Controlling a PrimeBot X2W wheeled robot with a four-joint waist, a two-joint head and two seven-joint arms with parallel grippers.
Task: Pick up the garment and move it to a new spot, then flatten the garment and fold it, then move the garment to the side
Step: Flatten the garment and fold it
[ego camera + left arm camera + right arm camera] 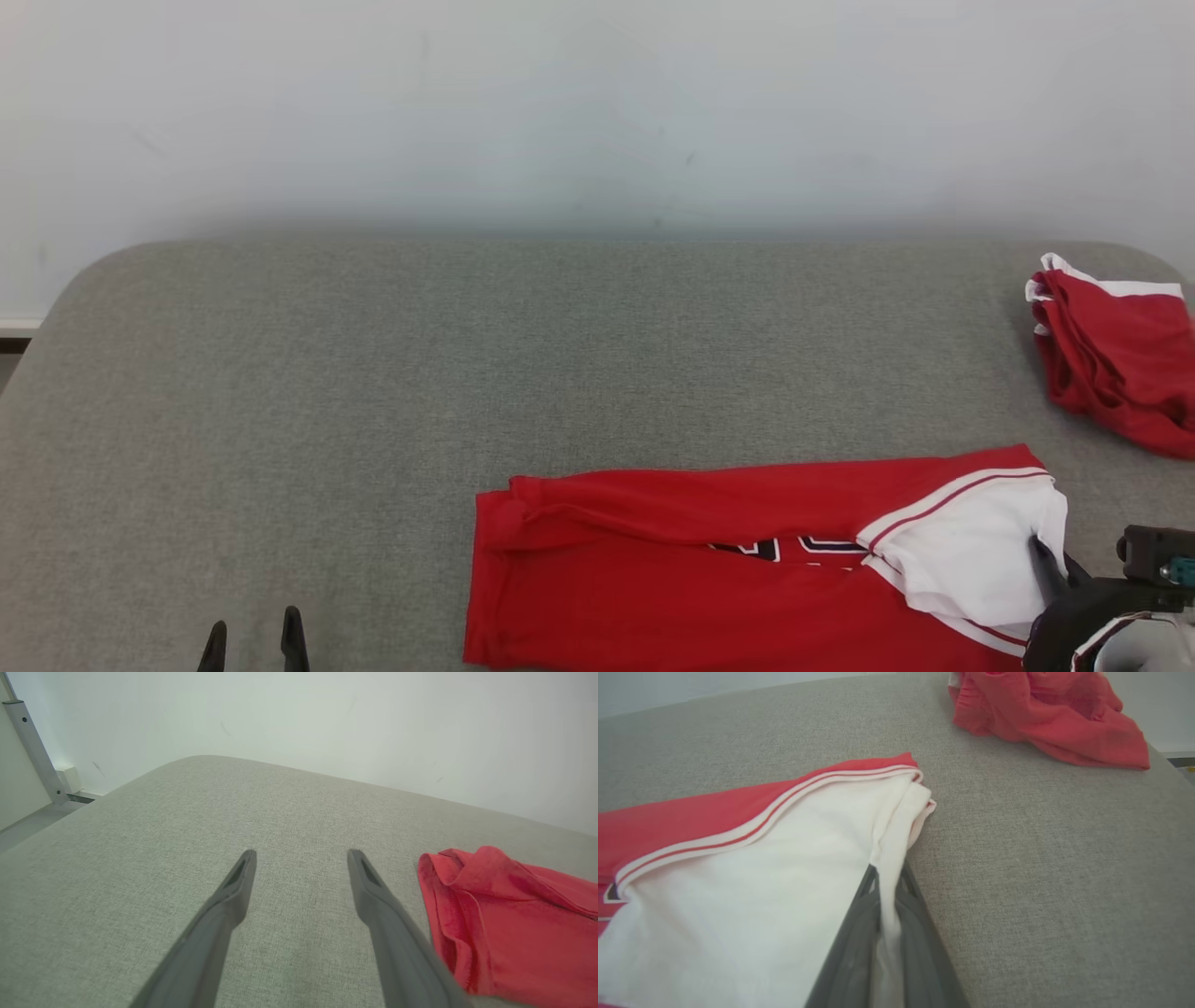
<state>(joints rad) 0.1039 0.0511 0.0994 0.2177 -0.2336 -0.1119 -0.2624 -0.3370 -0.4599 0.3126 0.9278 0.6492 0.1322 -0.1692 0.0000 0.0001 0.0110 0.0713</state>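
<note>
A red garment [691, 569] with a white sleeve panel lies folded lengthwise on the grey table [373, 392], near the front edge right of centre. My right gripper [1050, 565] is shut on the white sleeve's right edge [887, 858], the cloth pinched between its dark fingers [852, 933]. My left gripper [252, 644] stands open at the lower left, clear of the cloth. In the left wrist view its fingers [233, 891] hover over bare table, with the garment's red left end [504, 914] just to their right.
A second red garment with white trim [1111, 355] lies crumpled at the table's far right edge, also in the right wrist view [1045, 714]. A pale wall [597, 112] runs behind the table. A metal post [32, 746] stands beyond the left corner.
</note>
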